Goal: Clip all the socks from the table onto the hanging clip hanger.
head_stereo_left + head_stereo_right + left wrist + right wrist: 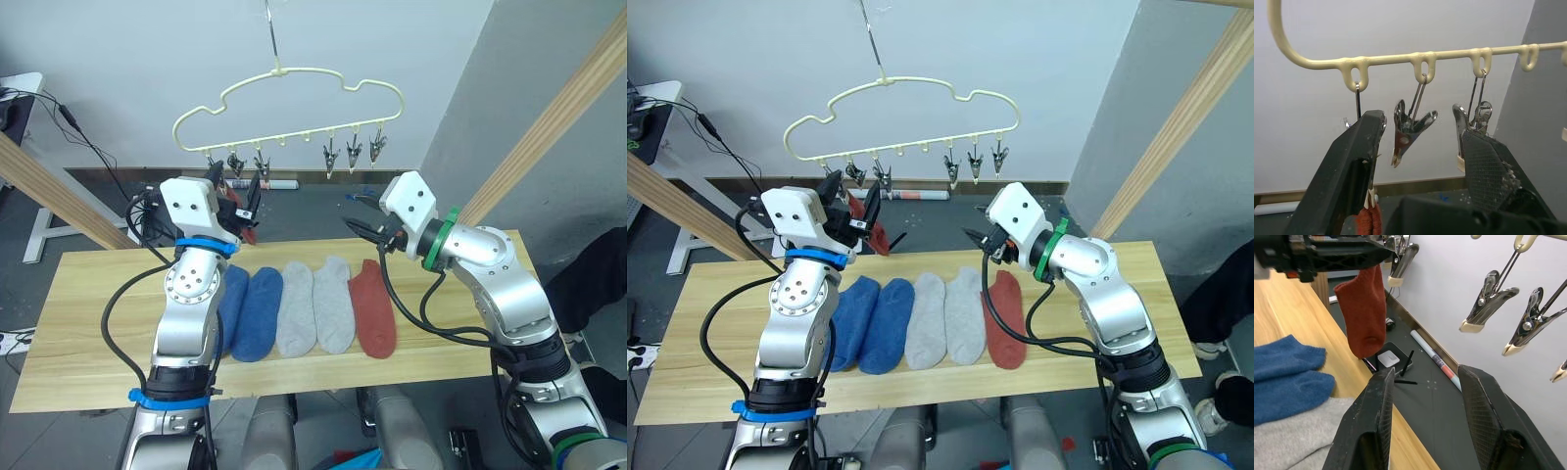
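Socks lie in a row on the table [78, 323], across the lower middle of the head view: two blue socks [250, 311] at the left, two grey socks [313, 305] in the middle, and one red sock [373, 306] at the right. They lie side by side, each touching the next one, with toes toward the near edge.

Above the left end of this row, the left gripper [235, 192] is raised to the left end of the clip hanger [294, 86]. Its fingers [1352, 161] are apart in the wrist view, with one clip [1410, 129] hanging in the gap between them. A second red sock [1364, 311] hangs down just beside this gripper; I cannot tell if the fingers or a clip hold it.

At the right middle of the frame, the right gripper [361, 223] is in the air above the red sock on the table. Its fingers are partly open and hold nothing.

Farther back, the clip hanger hangs by its hook in the upper middle, before a pale wall. Three clips [353, 152] hang free at its right end.
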Action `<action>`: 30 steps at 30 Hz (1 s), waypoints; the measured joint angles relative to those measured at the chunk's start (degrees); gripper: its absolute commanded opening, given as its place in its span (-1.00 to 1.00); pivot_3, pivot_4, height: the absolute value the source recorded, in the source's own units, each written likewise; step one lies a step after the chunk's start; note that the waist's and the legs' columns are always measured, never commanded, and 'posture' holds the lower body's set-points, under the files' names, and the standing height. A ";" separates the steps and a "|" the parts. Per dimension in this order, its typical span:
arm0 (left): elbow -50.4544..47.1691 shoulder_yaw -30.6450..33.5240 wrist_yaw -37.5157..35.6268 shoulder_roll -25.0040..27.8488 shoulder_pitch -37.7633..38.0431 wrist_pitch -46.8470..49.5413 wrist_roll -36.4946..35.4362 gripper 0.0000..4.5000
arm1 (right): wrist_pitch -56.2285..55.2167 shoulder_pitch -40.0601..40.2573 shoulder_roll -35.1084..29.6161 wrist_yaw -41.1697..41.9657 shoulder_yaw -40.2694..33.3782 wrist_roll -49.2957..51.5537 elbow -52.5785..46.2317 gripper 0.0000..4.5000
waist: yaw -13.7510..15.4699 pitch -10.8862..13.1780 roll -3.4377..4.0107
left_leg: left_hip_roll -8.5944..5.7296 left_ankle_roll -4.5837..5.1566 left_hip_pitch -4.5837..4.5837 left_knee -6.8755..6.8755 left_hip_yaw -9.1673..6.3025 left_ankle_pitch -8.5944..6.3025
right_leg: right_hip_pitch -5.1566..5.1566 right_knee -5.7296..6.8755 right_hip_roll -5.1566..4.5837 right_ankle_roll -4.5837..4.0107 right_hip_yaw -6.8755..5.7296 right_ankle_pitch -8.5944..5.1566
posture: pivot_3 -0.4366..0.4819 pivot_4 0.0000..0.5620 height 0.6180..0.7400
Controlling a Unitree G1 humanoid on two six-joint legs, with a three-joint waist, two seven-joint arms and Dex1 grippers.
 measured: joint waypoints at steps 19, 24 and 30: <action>-4.20 -0.73 -0.15 -0.81 3.25 -2.53 1.66 0.31 | -3.25 2.53 -0.34 1.35 -0.41 2.11 -0.01 -0.08 | -0.47 0.00 0.00 | 0.01 0.00 0.01 0.00 0.00 0.00 | 0.01 0.00 0.00 0.00 0.01 0.00 | -0.40 0.15 0.89; -9.45 -0.88 0.03 -1.55 7.51 -0.57 1.89 0.31 | -4.51 2.79 -0.31 2.04 -0.42 2.84 -0.01 -0.08 | -0.56 0.00 0.00 | 0.01 0.00 0.01 0.00 0.01 0.00 | 0.02 0.00 0.00 0.00 0.03 0.00 | -0.38 0.16 0.89; -10.54 -0.91 0.14 -2.97 9.84 1.98 1.72 0.06 | -5.38 3.09 -0.36 2.36 -0.44 3.33 -0.01 -0.06 | -0.55 0.00 0.00 | 0.01 0.00 0.01 0.02 -0.02 0.01 | 0.03 0.02 0.01 0.01 0.00 -0.01 | -0.38 0.17 0.89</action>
